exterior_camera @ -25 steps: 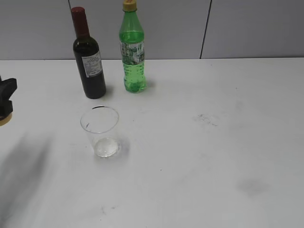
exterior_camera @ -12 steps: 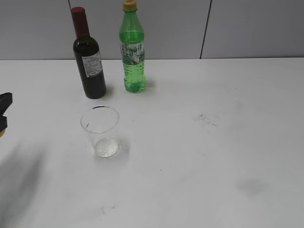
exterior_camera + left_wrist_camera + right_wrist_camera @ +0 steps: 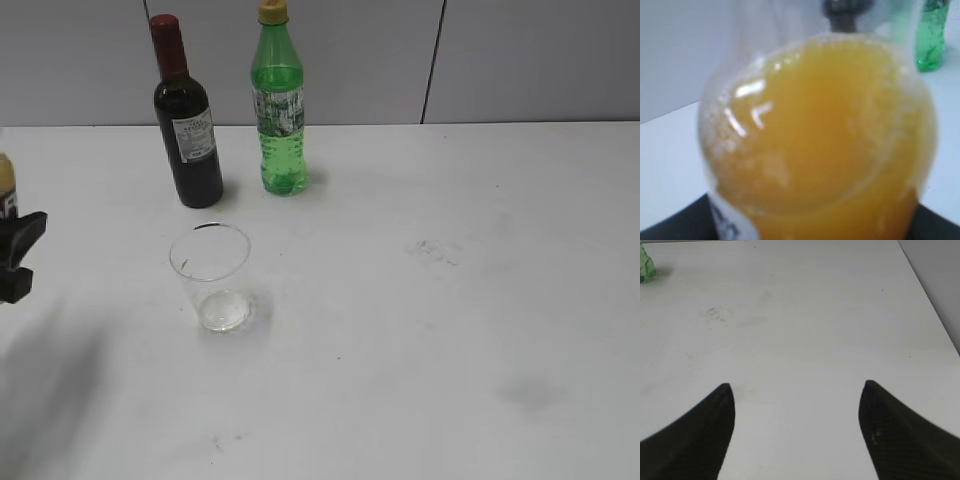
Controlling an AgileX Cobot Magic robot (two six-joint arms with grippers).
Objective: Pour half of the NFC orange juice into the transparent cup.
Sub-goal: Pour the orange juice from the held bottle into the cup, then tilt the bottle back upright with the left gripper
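Note:
The NFC orange juice bottle (image 3: pixel 815 140) fills the left wrist view, cloudy orange, with a bit of its label at the lower left. In the exterior view only its pale top (image 3: pixel 5 185) shows at the far left edge, above my left gripper (image 3: pixel 18 255), which is shut on it. The transparent cup (image 3: pixel 211 275) stands upright on the white table, right of that gripper and apart from it. My right gripper (image 3: pixel 797 410) is open and empty over bare table; it is out of the exterior view.
A dark wine bottle with a red cap (image 3: pixel 187 130) and a green soda bottle with a yellow cap (image 3: pixel 279 110) stand behind the cup near the grey wall. The green bottle also shows in the left wrist view (image 3: pixel 932 35) and the right wrist view (image 3: pixel 645 267).
At the left edge of the exterior view, my left gripper has shifted down and slightly right. The juice bottle's top has come into sight above it. The cup and other bottles have not moved.

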